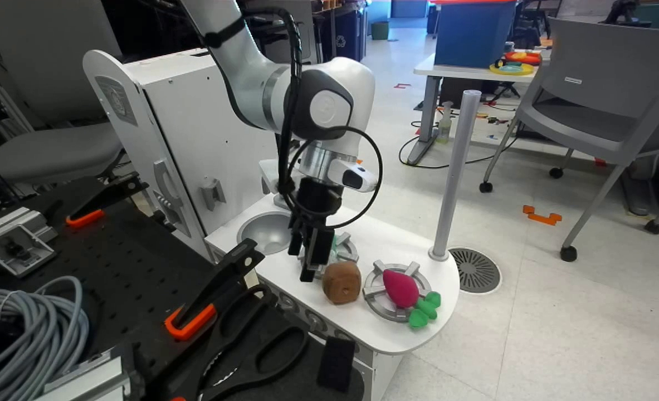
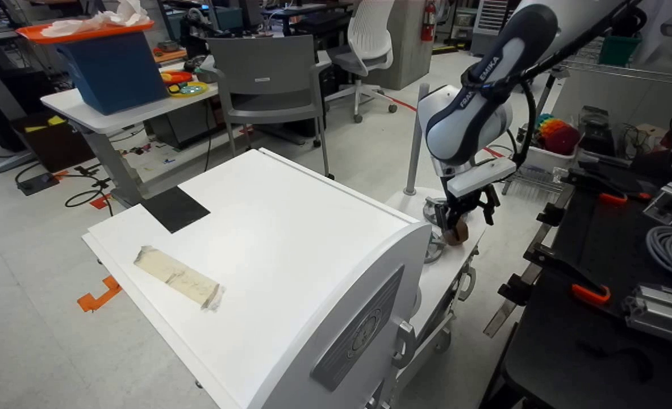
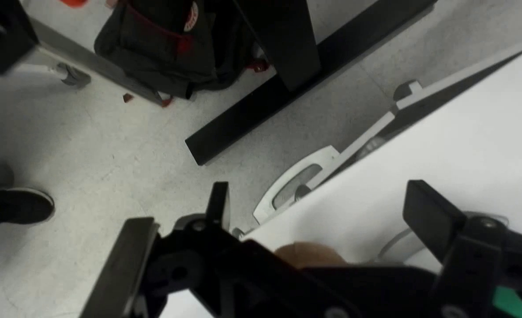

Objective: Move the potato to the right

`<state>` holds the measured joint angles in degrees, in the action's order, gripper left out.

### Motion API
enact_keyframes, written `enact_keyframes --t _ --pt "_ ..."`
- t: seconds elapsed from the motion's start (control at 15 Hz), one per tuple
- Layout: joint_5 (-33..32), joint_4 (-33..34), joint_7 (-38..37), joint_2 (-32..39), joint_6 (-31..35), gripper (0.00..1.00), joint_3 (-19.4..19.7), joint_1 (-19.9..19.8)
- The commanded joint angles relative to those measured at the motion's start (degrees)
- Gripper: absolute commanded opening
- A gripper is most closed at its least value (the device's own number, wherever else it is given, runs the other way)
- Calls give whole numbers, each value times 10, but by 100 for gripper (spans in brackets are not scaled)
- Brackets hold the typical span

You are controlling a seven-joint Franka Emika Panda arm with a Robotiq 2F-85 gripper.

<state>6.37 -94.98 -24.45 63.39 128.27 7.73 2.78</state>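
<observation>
The brown potato [image 1: 342,282] sits on the white toy-kitchen counter [image 1: 329,309], by its front edge, between the two grey burners. It also shows in an exterior view [image 2: 456,233], partly behind the gripper. In the wrist view only the top of the potato [image 3: 309,255] shows above the gripper's black body. My gripper [image 1: 306,260] is open, its fingers spread wide with nothing between the tips, also in the wrist view [image 3: 319,198]. It is just above and beside the potato. I cannot tell whether it touches it.
A pink-and-green toy [image 1: 403,291] lies on the near burner [image 1: 375,301]. A green toy [image 1: 335,253] is partly hidden behind the gripper at the farther burner. A grey sink bowl [image 1: 271,231] and a grey post [image 1: 456,178] flank the burners. A dark workbench [image 1: 123,301] adjoins the counter.
</observation>
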Motion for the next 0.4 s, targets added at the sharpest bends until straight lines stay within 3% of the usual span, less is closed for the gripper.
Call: enact_keyframes --t 0.0,0.07,0.33 --pt "16 -123 5 -115 -40 100 -10 -3" --pt "4 -50 2 -47 -25 100 -6 -1" --pt "4 -109 2 -103 -35 100 -6 -1"
